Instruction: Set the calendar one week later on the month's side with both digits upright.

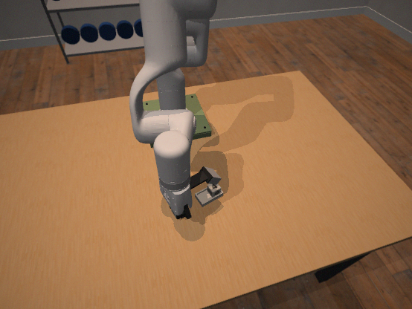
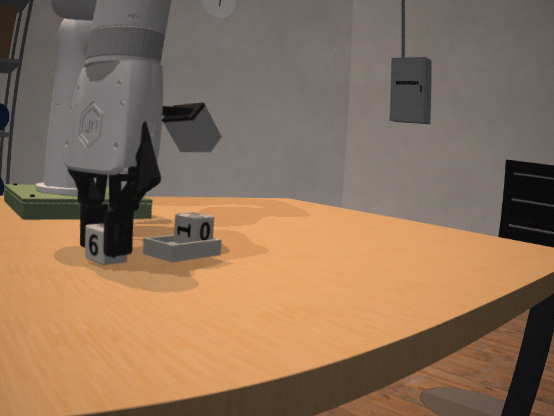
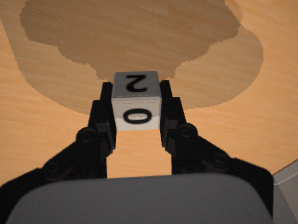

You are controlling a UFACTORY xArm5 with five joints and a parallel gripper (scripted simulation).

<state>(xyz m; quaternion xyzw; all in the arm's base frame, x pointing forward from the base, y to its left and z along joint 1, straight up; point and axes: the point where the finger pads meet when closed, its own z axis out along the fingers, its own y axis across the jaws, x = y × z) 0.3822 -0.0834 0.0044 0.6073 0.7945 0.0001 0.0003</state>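
gripper [image 1: 184, 212] [image 2: 106, 245] [image 3: 137, 96], partly open, grips a cube [image 2: 98, 243] [image 3: 137, 102], its finger-side faces hidden.

Blue discs [image 1: 107, 31] on shelf; grey box [image 2: 410, 90] on wall; black chair [image 2: 527, 202].

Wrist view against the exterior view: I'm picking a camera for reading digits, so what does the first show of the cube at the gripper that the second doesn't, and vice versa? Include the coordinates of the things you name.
Only wrist: the gripped cube's [image 3: 137, 101] [image 2: 97, 243] 2 and 0 faces, with fingers [image 2: 119, 232] on two opposite sides.

Only exterior: its 6 face, plus the other cube [image 2: 194, 228] standing in the tray [image 2: 196, 250], showing 1 and 0.

Both: the cube between the fingers, and the tabletop [image 3: 40, 145] [image 2: 325, 300].
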